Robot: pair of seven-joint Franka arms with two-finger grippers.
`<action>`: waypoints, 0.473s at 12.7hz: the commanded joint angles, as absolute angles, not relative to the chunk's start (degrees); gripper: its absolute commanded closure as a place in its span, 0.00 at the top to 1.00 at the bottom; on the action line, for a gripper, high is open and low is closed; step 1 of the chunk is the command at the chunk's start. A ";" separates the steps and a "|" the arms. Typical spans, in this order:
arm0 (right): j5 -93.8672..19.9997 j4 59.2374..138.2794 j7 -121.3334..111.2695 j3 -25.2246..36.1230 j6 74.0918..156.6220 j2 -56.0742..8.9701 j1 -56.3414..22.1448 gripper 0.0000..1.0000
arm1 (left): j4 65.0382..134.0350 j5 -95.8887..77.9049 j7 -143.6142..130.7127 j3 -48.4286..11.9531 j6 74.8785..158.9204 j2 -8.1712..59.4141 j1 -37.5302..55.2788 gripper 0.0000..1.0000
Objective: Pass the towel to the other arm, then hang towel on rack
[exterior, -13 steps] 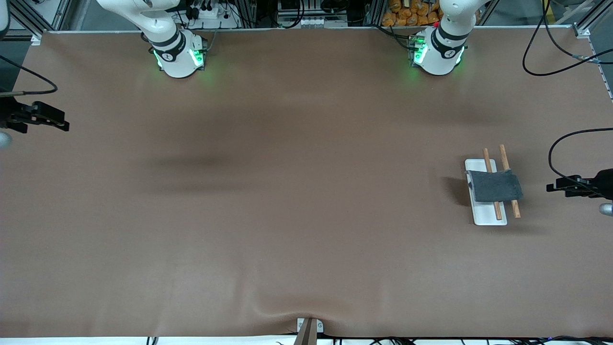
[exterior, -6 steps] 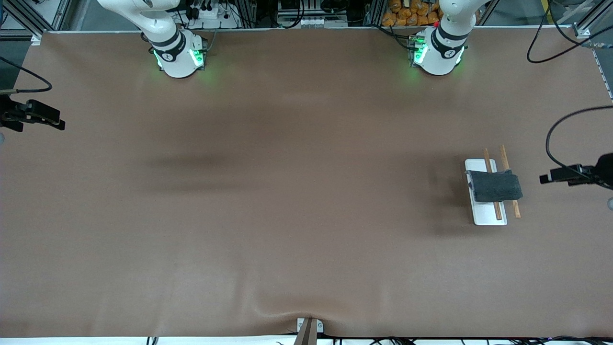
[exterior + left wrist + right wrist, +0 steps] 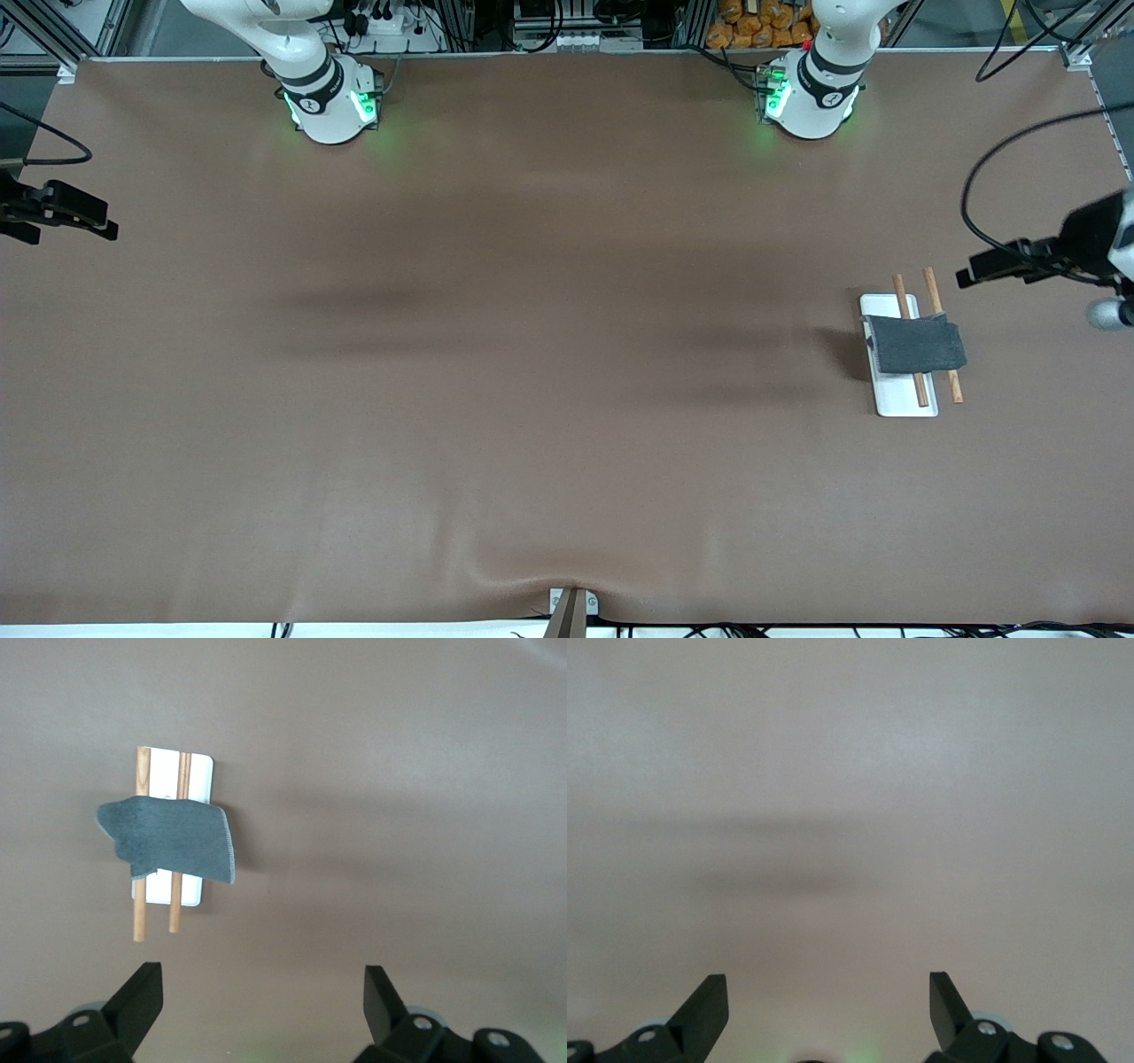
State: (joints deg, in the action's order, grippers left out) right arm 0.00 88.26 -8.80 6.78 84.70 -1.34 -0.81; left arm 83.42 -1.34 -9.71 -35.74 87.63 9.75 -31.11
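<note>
Now the towel (image 3: 916, 344), grey face up, is hanging across both rods of the rack (image 3: 904, 403), which is sitting on the desk (image 3: 532, 372) toward the left arm's end. Left gripper (image 3: 970, 274) is hovering over bare desk beside the rack, fingers (image 3: 142, 997) spread, empty. Right gripper (image 3: 104, 227) is waiting over its desk end, fingers (image 3: 709, 1001) likewise apart.

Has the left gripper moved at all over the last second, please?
Yes. The left gripper, open, has drawn away from the rack toward the robots' bases; the towel lies draped over it.
</note>
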 commanded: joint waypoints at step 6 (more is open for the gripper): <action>-1.32 87.01 -0.09 5.36 85.69 -1.49 1.14 1.00 | 82.27 2.63 -6.50 -39.29 84.38 5.89 -31.91 1.00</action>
State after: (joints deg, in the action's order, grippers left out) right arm -0.21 87.61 -2.53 6.61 85.65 -1.35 -0.47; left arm 82.80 1.51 -7.78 -38.96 85.64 7.10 -31.45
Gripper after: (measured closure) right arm 0.000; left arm 0.000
